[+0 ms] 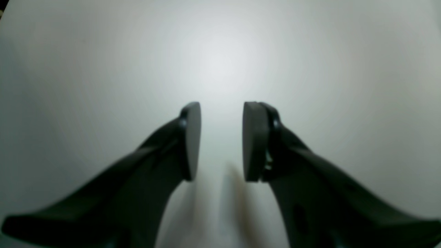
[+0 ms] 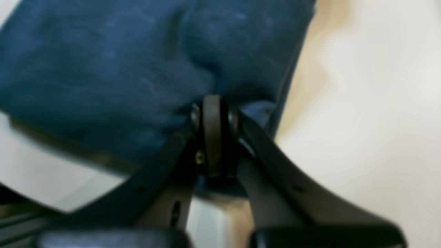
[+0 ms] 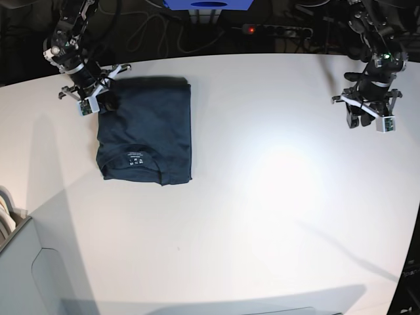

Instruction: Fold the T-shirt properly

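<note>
Lying folded on the white table (image 3: 262,197), far left side: T-shirt (image 3: 147,128), navy. Right gripper (image 2: 215,137) shut above its far-left corner. Left gripper (image 1: 220,141) parted, empty, well apart.

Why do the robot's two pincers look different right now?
The left pincer is open with nothing between its pads; the right pincer is shut above the T-shirt. The left hangs over bare white table, far from the shirt; the right is at the shirt's far corner. Both are black.
</note>
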You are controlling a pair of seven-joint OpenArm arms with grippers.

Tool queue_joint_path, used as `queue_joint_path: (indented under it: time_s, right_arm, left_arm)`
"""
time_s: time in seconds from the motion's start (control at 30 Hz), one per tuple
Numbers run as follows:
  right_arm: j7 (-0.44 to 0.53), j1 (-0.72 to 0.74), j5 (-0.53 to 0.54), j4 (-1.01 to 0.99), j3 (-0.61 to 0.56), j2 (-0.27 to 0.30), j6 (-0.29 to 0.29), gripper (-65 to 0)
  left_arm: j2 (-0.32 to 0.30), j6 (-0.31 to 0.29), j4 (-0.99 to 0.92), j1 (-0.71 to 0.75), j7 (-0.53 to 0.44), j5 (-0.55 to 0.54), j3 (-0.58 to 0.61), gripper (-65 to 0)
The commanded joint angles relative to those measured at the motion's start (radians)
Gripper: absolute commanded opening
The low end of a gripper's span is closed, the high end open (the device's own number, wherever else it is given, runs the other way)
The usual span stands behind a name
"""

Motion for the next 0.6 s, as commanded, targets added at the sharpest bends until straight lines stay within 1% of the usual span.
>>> queue_joint_path:
  time_s: [0.0, 0.1, 0.23, 0.33, 0.37, 0.47, 0.57]
  right_arm:
    - [0.016, 0.004, 0.013, -0.001, 0.004, 0.020, 0.013, -65.0]
    - [0.016, 0.011, 0.013, -0.028, 0.004, 0.022, 0.013, -65.0]
    - [0.018, 0.011, 0.015, -0.001, 0.005, 0.022, 0.013, -65.0]
    - [0.016, -0.005, 0.035, 0.096, 0.058, 0.012, 0.013, -65.0]
    - [0.013, -0.020, 0.055, 0.133, 0.082, 0.000, 0.013, -65.0]
    - [0.007, -0.048, 0.116, 0.223, 0.153, -0.021, 0.013, -65.0]
    - [0.006, -0.080, 0.138, 0.269, 0.205, -0.040, 0.013, -65.0]
  left_arm:
    - [-0.014, -0.002, 0.021, 0.000, -0.023, -0.010, -0.009, -45.1]
    - [-0.014, -0.002, 0.021, 0.009, -0.023, -0.010, -0.009, -45.1]
    - [-0.014, -0.002, 0.021, 0.018, -0.023, -0.010, -0.009, -45.1]
    - [-0.014, -0.004, 0.022, 0.021, -0.023, -0.010, -0.009, -45.1]
    - [-0.014, -0.004, 0.033, 0.028, -0.023, -0.010, -0.009, -45.1]
    - [-0.014, -0.002, 0.071, 0.060, -0.023, -0.010, -0.011, -45.2]
    - [-0.005, -0.002, 0.131, 0.112, -0.023, -0.011, -0.011, -45.3]
